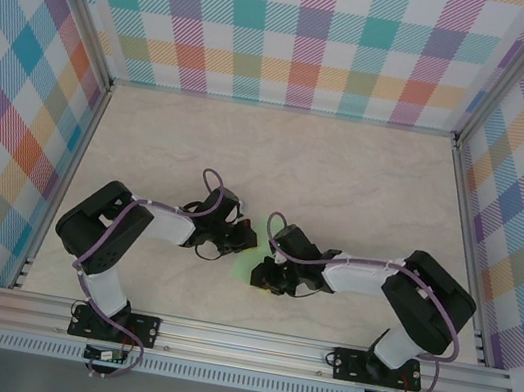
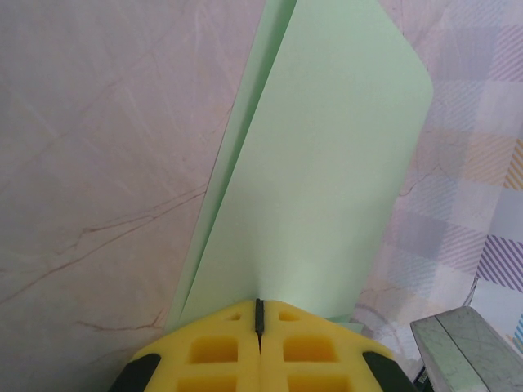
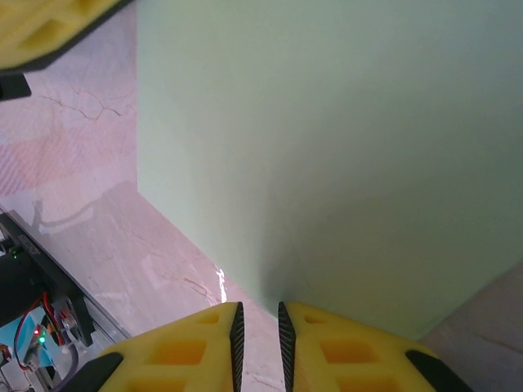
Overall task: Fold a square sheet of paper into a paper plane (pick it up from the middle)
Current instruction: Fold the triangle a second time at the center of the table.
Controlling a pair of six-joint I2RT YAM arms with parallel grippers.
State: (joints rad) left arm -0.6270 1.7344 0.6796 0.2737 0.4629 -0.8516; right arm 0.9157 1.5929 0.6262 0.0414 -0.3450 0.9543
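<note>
Mid-fold above marble-look table (image 1: 348, 171): square sheet of paper (image 2: 327, 163) held off the surface between both arms, doubled along one crease.
Pinched tight at one end by left gripper (image 2: 259, 314). Met at its lower edge by right gripper (image 3: 258, 327), jaws barely parted, hold unclear. Next, likely: sharpen crease, keeping layers aligned.

Readable text, labels, brands, numbers, signs: none.
Circuit board (image 3: 37, 331) with small lamps, at the worktop's near rail: any marking on it is too small to read.
</note>
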